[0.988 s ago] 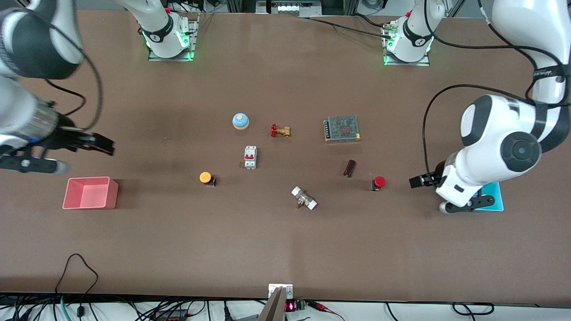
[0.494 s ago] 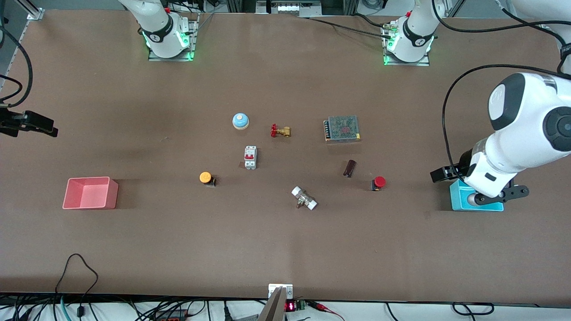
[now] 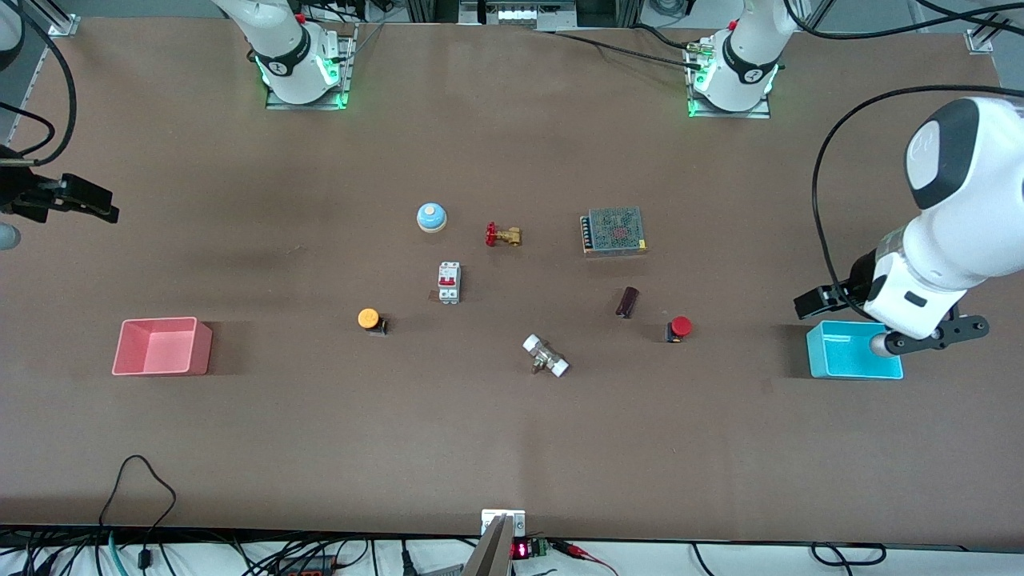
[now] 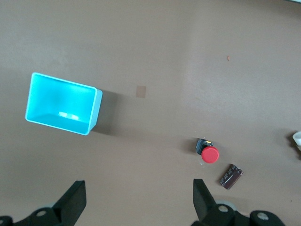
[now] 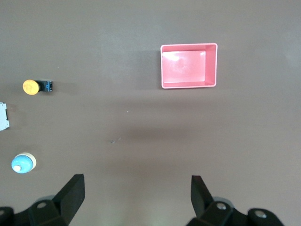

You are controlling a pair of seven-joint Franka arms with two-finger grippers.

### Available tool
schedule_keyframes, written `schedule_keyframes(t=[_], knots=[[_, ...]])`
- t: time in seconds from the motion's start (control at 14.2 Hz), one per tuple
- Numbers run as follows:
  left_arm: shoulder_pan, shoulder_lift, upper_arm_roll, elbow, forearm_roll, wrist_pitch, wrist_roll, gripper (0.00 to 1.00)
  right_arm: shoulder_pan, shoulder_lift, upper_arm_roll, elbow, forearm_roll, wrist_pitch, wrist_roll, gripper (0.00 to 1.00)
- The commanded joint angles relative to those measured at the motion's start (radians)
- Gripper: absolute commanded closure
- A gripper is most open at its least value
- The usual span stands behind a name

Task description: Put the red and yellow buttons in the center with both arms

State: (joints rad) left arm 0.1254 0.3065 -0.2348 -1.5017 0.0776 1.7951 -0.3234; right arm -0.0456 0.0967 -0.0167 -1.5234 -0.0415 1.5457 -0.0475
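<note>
The red button [image 3: 679, 326] lies on its side toward the left arm's end of the table; it also shows in the left wrist view [image 4: 210, 154]. The yellow button [image 3: 369, 318] lies toward the right arm's end and shows in the right wrist view [image 5: 31, 86]. The table's center [image 3: 504, 300] lies between them. My left gripper [image 3: 808, 304] [image 4: 138, 188] is open and empty, over bare table between the blue bin and the red button. My right gripper [image 3: 100, 208] [image 5: 136, 183] is open and empty, over bare table near the edge at the right arm's end.
A blue bin [image 3: 852, 360] and a pink bin [image 3: 162, 346] stand at the table's two ends. A blue bell [image 3: 431, 217], a red-handled brass valve [image 3: 502, 235], a breaker [image 3: 449, 282], a power supply [image 3: 614, 231], a dark capacitor [image 3: 627, 302] and a white fitting [image 3: 546, 356] lie around the middle.
Both arms have pulled back toward their ends of the table. The left arm has uncovered the blue bin. Both buttons have stayed put.
</note>
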Motion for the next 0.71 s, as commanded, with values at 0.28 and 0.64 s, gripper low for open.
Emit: schedule_keyframes(t=[0.28,0.64], knots=[[0.012,-0.127,0.023,-0.012,-0.004,-0.075,0.154,0.00,-0.005,-0.040,0.012,-0.037,-0.011,0.001,0.018,0.00],[-0.124,-0.217,0.196,-0.049,-0.018,-0.111,0.182,0.00,-0.007,-0.035,0.012,-0.037,0.000,0.004,0.018,0.00]])
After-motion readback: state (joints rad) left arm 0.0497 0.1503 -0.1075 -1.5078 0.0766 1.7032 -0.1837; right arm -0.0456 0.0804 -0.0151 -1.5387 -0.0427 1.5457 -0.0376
